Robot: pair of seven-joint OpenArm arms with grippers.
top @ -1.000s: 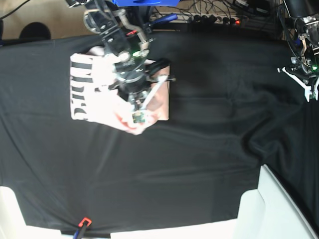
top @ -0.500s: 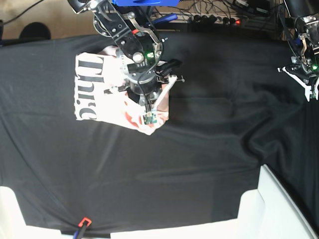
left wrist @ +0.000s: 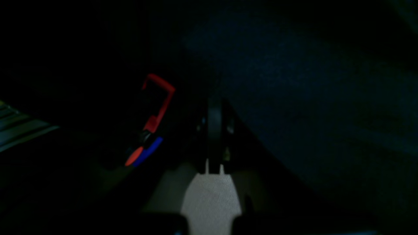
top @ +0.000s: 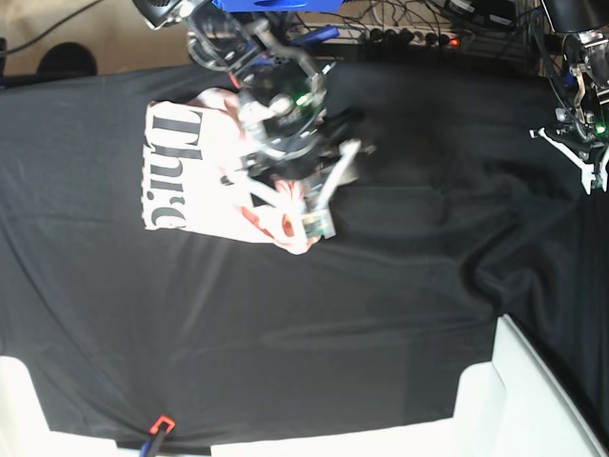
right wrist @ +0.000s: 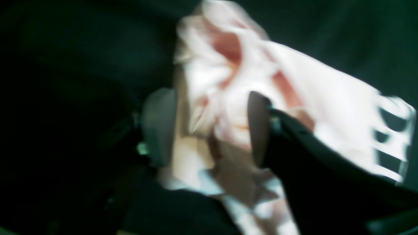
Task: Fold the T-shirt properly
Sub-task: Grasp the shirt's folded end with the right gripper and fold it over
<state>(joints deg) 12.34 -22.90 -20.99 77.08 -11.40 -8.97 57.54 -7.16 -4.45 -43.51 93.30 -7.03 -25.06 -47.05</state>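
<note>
Tabletop [top: 400,314] under its black cover fills the base view, and the T-shirt [top: 195,181] lies as a partly folded pink bundle near its far edge, black lettering facing up along one side and a bunched corner under the right arm. Right fingers [right wrist: 156,127] stand apart just above that rumpled corner, gripping nothing, which reads as letting go after a fold; the next move likely calls for lifting clear and smoothing or re-gripping the loose corner. Left fingers [left wrist: 214,130] are pressed together, empty, well apart at the tabletop's other side over bare black cloth.
</note>
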